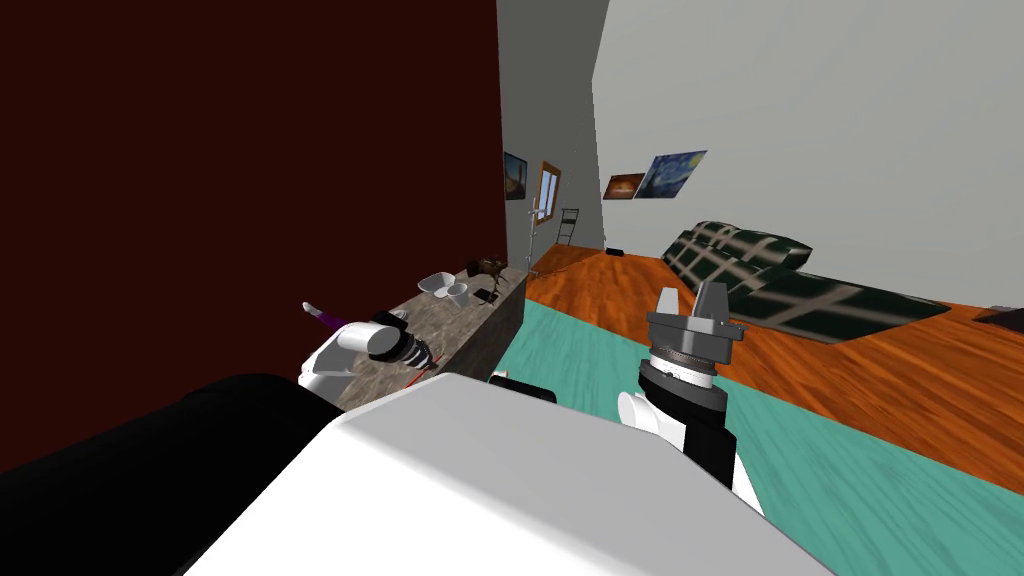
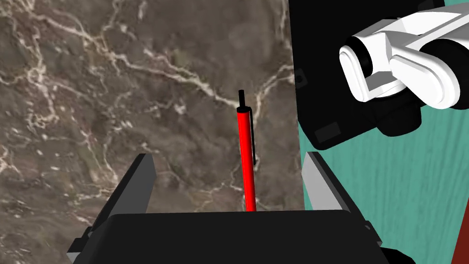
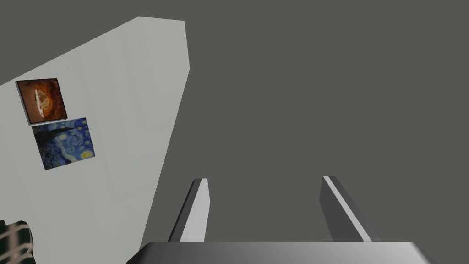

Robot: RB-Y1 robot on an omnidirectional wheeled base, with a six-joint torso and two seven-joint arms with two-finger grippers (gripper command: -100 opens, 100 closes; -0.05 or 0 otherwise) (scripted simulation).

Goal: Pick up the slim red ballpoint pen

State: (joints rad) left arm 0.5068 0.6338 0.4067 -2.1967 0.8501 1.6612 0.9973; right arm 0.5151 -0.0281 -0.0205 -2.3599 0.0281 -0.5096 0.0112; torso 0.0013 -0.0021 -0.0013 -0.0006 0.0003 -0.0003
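Marble counter (image 2: 91,91) holds red pen (image 2: 247,156) between spread jaws of left gripper (image 2: 228,157), seemingly untouched; right gripper (image 1: 690,295), mid-frame, likewise released.

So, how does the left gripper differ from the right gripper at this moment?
The left gripper points down at the marbled counter; the right gripper points up, away from that counter. The left gripper has the red pen lying between its fingers, not yet gripped; the right gripper has nothing between its fingers. Both are open.

Slim red pen (image 2: 248,156) with black clip lies flat on marbled countertop (image 2: 114,91).
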